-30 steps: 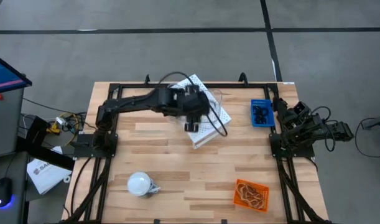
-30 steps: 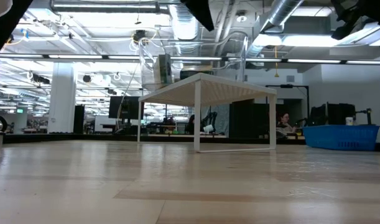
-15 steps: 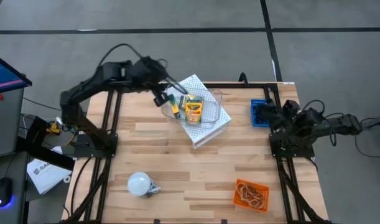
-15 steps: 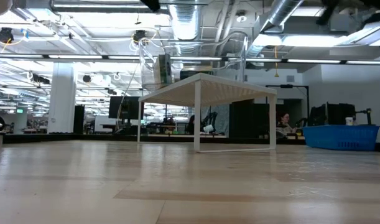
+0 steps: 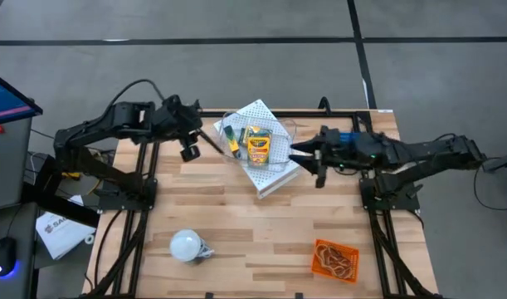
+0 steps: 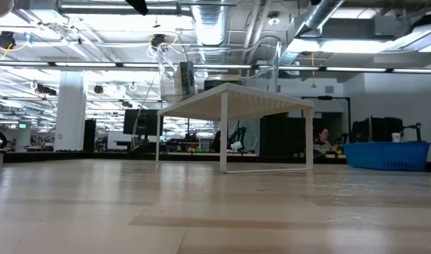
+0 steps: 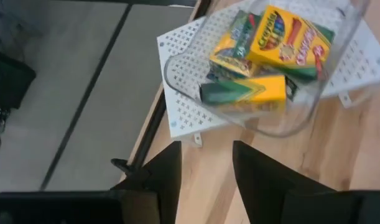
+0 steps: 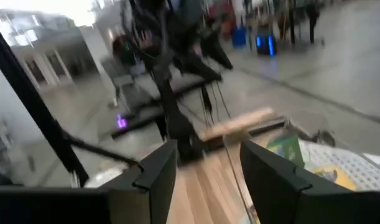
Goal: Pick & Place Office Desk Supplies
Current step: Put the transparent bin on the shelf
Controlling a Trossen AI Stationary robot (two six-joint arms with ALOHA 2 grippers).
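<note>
Crayon boxes (image 5: 254, 143) between both arms

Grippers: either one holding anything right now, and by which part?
Nothing is held. The left gripper is open and empty beside the clear tub of crayon boxes. The right gripper is open too, nothing between its fingers.

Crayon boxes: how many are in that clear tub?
3 show. All lie in the clear tub on the white perforated box: two overlapping, one green-and-yellow box beside them. More may be hidden underneath.
</note>
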